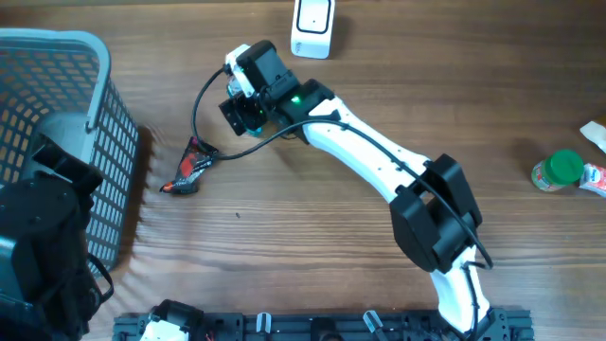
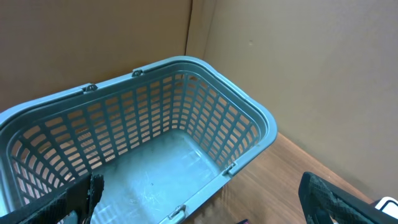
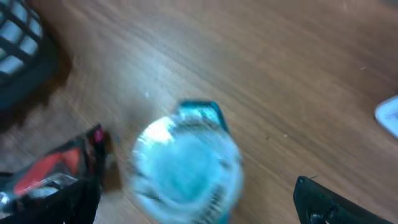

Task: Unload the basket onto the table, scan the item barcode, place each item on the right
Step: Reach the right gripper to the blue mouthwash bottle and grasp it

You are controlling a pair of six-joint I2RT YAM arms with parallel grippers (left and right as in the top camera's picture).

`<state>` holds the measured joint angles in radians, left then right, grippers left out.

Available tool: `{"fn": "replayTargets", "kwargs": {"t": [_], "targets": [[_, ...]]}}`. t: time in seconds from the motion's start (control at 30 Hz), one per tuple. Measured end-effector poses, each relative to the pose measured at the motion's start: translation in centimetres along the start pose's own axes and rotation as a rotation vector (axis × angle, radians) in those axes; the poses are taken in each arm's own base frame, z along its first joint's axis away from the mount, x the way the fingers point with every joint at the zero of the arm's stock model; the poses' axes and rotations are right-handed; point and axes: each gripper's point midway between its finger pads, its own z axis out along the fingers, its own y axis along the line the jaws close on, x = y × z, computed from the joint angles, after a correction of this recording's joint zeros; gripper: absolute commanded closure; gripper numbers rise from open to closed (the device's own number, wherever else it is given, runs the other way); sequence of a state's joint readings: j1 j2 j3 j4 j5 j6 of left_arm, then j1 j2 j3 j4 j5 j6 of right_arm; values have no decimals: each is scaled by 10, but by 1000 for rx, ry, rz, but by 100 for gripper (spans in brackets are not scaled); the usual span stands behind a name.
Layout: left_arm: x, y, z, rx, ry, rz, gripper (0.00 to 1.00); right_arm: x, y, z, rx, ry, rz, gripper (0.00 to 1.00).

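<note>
A small teal bottle with a whitish cap (image 3: 186, 165) stands on the wooden table, blurred in the right wrist view. My right gripper (image 3: 193, 208) hovers open over it, one finger on each side, with no contact visible. From overhead the right gripper (image 1: 248, 112) covers most of the bottle (image 1: 254, 130). A white scanner (image 1: 312, 26) stands at the table's far edge. My left gripper (image 2: 199, 208) is open and empty above the rim of the basket (image 2: 249, 118).
A red and black packet (image 1: 189, 167) lies just left of the bottle, also in the right wrist view (image 3: 53, 168). The grey-blue basket (image 1: 95, 104) fills the left side. A green-lidded jar (image 1: 559, 171) lies at the far right.
</note>
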<state>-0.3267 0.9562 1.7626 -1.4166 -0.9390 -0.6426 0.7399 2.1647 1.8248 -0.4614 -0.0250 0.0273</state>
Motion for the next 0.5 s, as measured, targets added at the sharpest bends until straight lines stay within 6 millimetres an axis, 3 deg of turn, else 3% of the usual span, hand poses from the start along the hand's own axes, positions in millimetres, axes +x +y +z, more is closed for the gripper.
{"fn": "replayTargets", "kwargs": {"t": [0.13,0.33,0.43,0.5], "targets": [[0,0,0,-1,1,2,0,-13,5,5,-8,-62,-22,0],[0,1,0,-7,-2,4,0,10,3,40,-5,-20,-40,0],[1,2,0,-10,2,11,0,2,1,42,7,-56,-43,4],[3,4,0,-15,7,21,0,-2,-1,42,23,-75,-47,11]]}}
